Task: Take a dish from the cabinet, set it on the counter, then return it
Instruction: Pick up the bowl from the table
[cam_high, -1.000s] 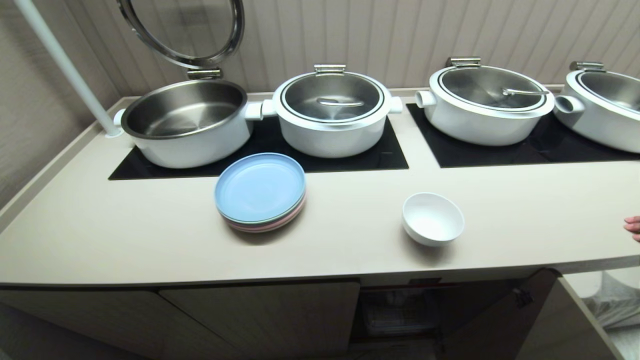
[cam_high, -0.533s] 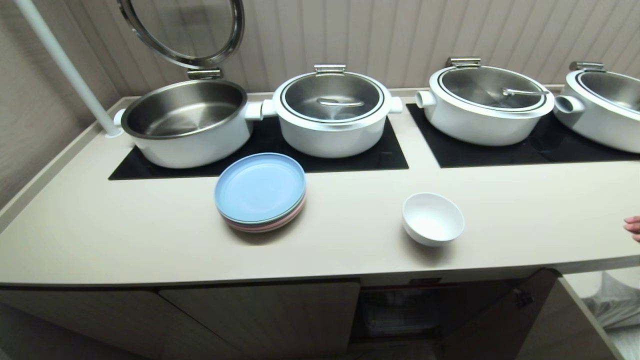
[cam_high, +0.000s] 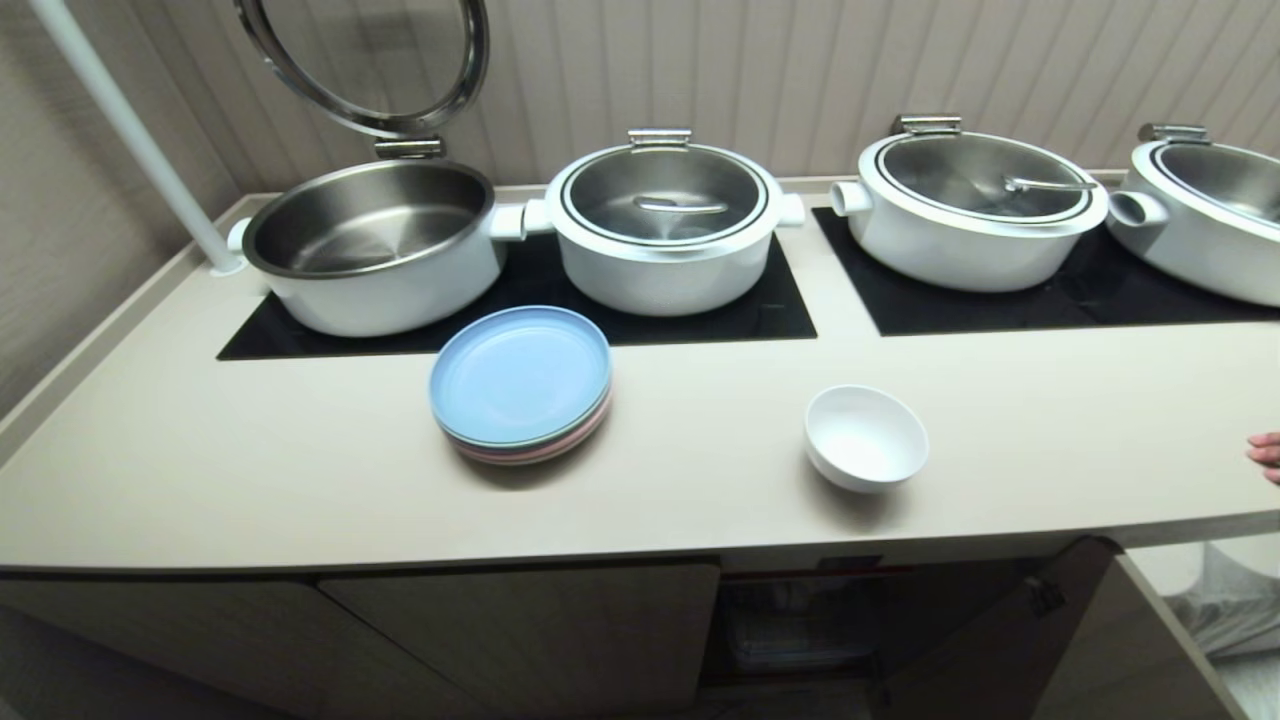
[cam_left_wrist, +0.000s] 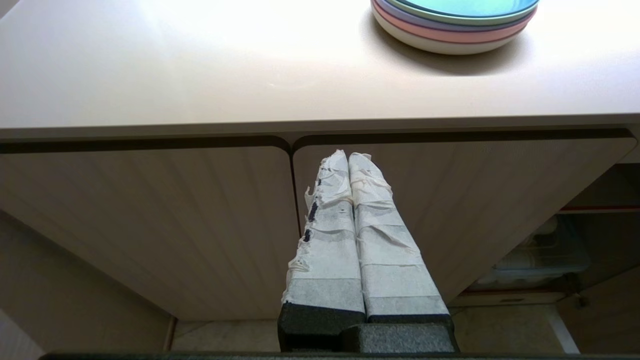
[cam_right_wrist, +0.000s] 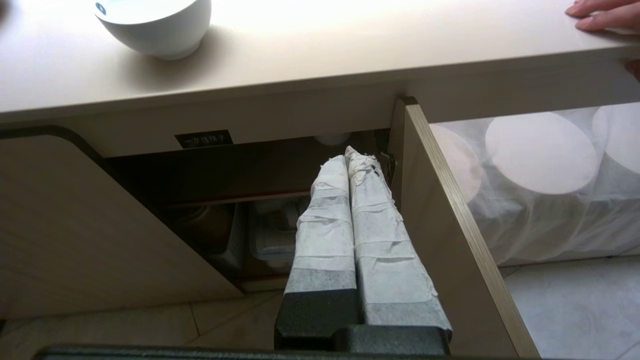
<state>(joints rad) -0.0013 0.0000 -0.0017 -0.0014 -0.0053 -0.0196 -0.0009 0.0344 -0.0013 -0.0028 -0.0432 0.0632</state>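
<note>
White ceramic, round and deep, the dish (cam_high: 866, 437) stands upright with its mouth facing up, lower right of centre in the head view, on the beige counter (cam_high: 300, 470) near the front edge; being round, it has no long axis to name. Well apart to its left sits a stack of pastel plates (cam_high: 520, 383) with a blue one on top, and behind both, on black glass cooktop panels (cam_high: 1060, 295), stand four big white pots (cam_high: 665, 225), the leftmost with its lid raised. The head view shows neither arm. Only the right wrist view shows the right gripper (cam_right_wrist: 356, 154), its tape-wrapped fingers pressed together and empty, below the counter edge in front of the open cabinet (cam_right_wrist: 210, 185), with the dish's underside at the upper left of that frame. Above the opening is a small black label (cam_right_wrist: 204, 139) with white Chinese lettering too small to read. The same view shows big pale round shapes under a translucent white covering beyond the open door at right and a person's hand (cam_right_wrist: 602, 14) resting on the counter's edge at upper right; of the hand, the head view catches only fingertips at its right border. The left wrist view shows the left gripper (cam_left_wrist: 348, 156), likewise closed with nothing held, facing closed beige doors (cam_left_wrist: 150, 215) under the plates.
</note>
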